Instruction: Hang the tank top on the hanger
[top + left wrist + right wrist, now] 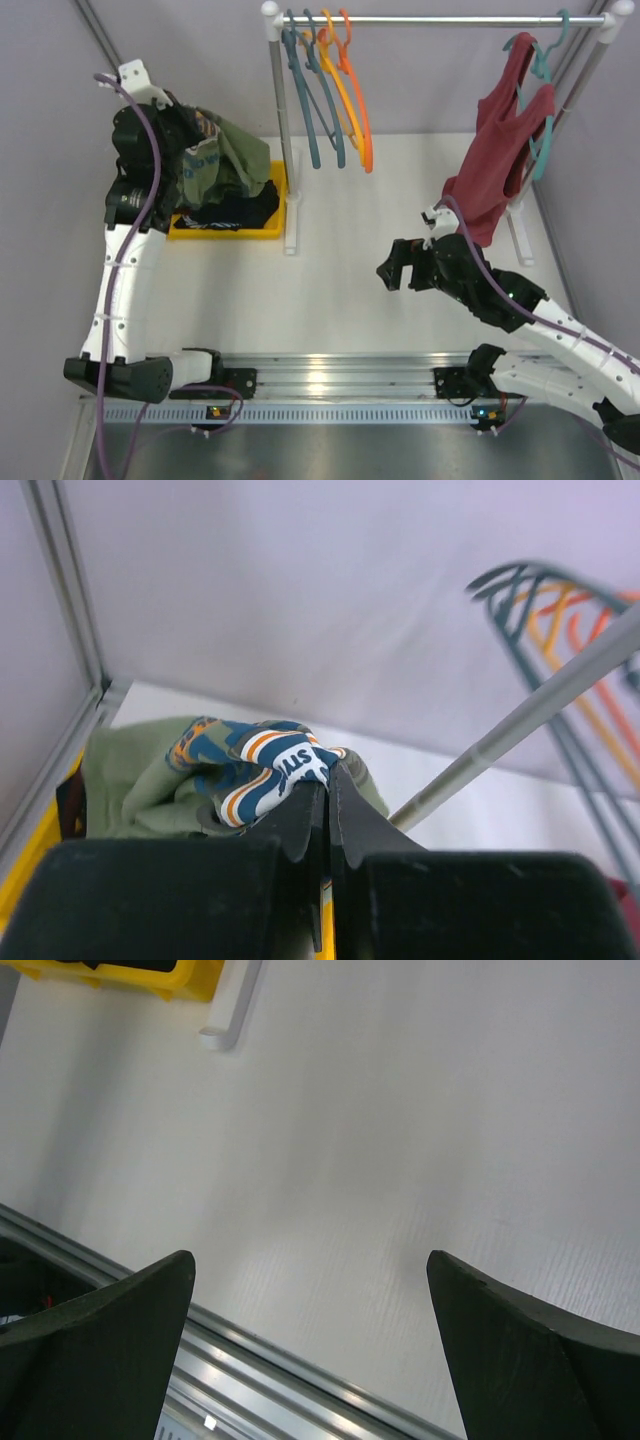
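Top external: the left gripper (183,150) holds the tank top (228,158) bunched above the yellow bin (276,228), well apart from the reddish-orange hanger (358,115) on the rail (450,18). The fabric is crumpled, so we cannot read a long axis or heading.

Left wrist: jaws pressed together on the tank top (140,780) at its printed patch (265,765).

Right wrist: the right gripper (310,1270) is spread and empty over the table (400,1110).

Our judgement: lift the top clear and let it drape before seeking an armhole.
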